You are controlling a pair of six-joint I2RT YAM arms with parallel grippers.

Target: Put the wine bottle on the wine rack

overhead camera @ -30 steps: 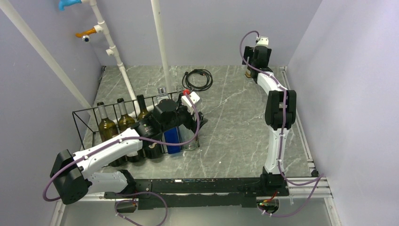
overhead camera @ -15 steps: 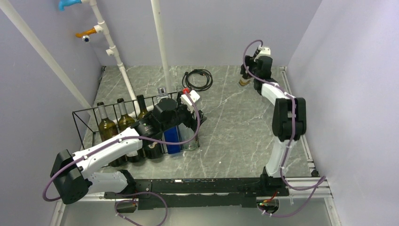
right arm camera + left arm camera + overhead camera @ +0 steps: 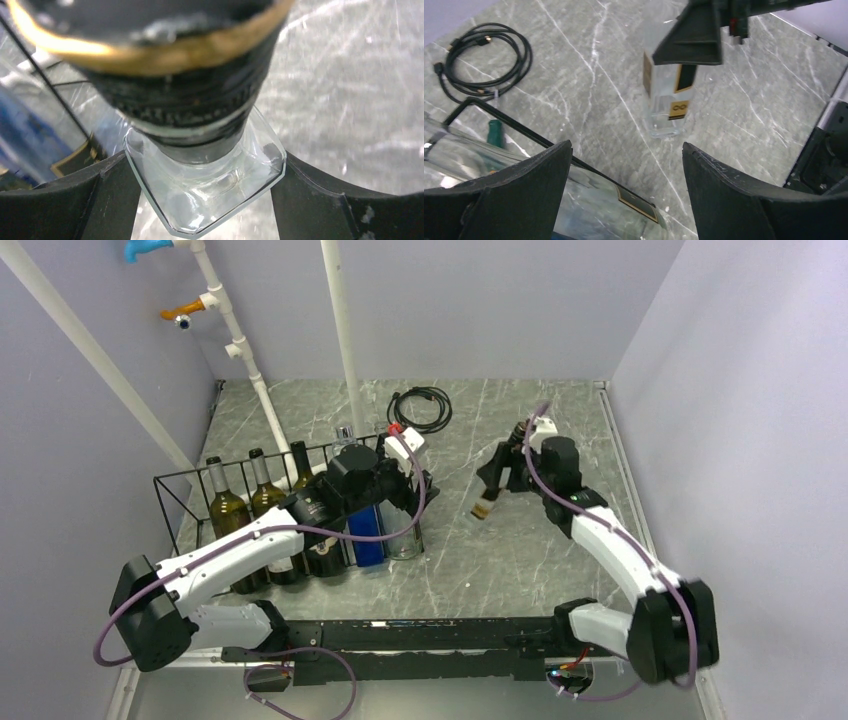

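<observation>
The clear square glass wine bottle (image 3: 486,502) with a black-and-gold cap hangs tilted over the grey marble table (image 3: 540,550), right of the black wire-grid wine rack (image 3: 190,474) and outside it. The right gripper (image 3: 508,465) is clamped on its body. The left gripper (image 3: 624,165), jaws apart, hovers at the rack's right end.

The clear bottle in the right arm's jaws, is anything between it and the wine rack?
Yes. The left gripper, jaws open, hangs at the right end of the wine rack, between it and the clear bottle held by the right gripper. The floor between looks bare; the coiled cable lies farther back.
</observation>
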